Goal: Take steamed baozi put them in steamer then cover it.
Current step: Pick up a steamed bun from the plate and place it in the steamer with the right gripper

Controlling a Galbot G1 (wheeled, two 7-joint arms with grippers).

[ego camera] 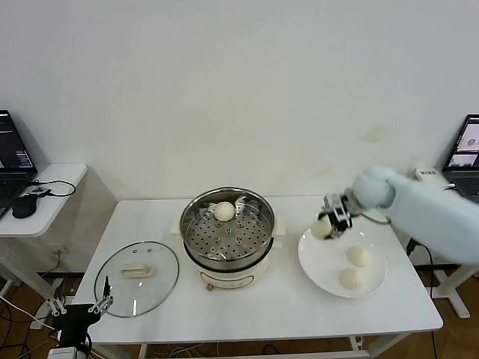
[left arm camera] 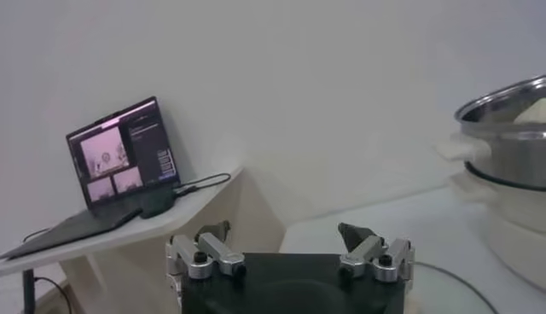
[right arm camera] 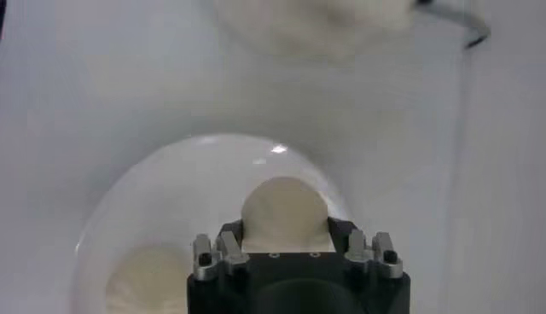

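Note:
The steamer [ego camera: 193,218], a shiny steel pot on a cream base, stands mid-table with one steamed baozi [ego camera: 224,212] on its perforated tray. My right gripper [ego camera: 329,223] is shut on another baozi [ego camera: 321,229], held just above the left rim of the white plate [ego camera: 318,258]. In the right wrist view that bun [right arm camera: 284,209] fills the space between the jaws. Two more baozi [ego camera: 358,256] [ego camera: 350,278] lie on the plate. The glass cover [ego camera: 137,278] lies flat on the table left of the steamer. My left gripper [ego camera: 107,294] hangs open and empty at the table's front left edge.
A side table at the left carries a laptop [ego camera: 11,161] and a mouse [ego camera: 25,206]. Another laptop [ego camera: 464,153] stands at the far right. The left wrist view shows the steamer [left arm camera: 512,145] to one side and a laptop [left arm camera: 119,158] beyond.

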